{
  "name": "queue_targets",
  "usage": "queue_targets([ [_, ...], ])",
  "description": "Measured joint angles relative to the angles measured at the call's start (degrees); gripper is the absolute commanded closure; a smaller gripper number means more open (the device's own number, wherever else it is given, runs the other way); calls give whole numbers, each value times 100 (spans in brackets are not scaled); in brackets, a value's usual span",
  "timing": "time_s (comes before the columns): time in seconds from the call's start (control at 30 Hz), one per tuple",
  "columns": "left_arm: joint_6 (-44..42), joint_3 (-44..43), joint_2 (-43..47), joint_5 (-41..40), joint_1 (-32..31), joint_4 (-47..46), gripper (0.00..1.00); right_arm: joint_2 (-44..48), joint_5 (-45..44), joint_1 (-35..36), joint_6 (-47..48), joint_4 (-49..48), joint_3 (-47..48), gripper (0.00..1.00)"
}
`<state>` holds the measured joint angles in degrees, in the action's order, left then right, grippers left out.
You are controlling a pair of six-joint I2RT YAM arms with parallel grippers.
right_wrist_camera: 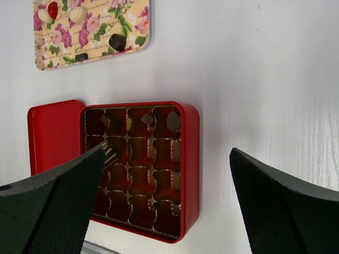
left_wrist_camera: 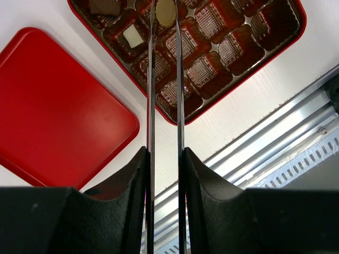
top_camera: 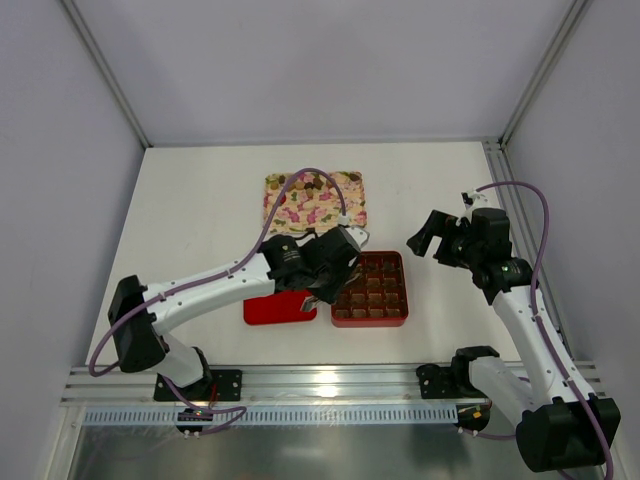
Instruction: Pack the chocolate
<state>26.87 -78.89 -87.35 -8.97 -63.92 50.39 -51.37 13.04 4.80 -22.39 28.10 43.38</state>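
Several brown chocolate pieces (right_wrist_camera: 173,120) sat in the red square box (right_wrist_camera: 192,159); others on the flowered rectangular tray (right_wrist_camera: 132,21) at 11 o'clock. L gripper (left_wrist_camera: 164,5) was over the box, unclear whether holding a piece; R gripper (right_wrist_camera: 167,150), at 2 o'clock, gaped empty.

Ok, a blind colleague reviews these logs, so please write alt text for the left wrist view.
The left hand holds its two thin fingers nearly together over a red box with a brown gridded insert, a pale chocolate piece between their tips; whether it is gripped cannot be told. A red lid lies beside the box on the table.
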Motion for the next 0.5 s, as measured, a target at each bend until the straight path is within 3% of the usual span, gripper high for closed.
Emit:
queue_targets([
  [0.23, -4, 0, -7, -44, -11, -2, 62, 0, 0, 0, 0, 0, -2, 0],
  [0.5, -4, 0, -7, -55, -11, -2, 60, 2, 0, 0, 0, 0, -28, 0],
])
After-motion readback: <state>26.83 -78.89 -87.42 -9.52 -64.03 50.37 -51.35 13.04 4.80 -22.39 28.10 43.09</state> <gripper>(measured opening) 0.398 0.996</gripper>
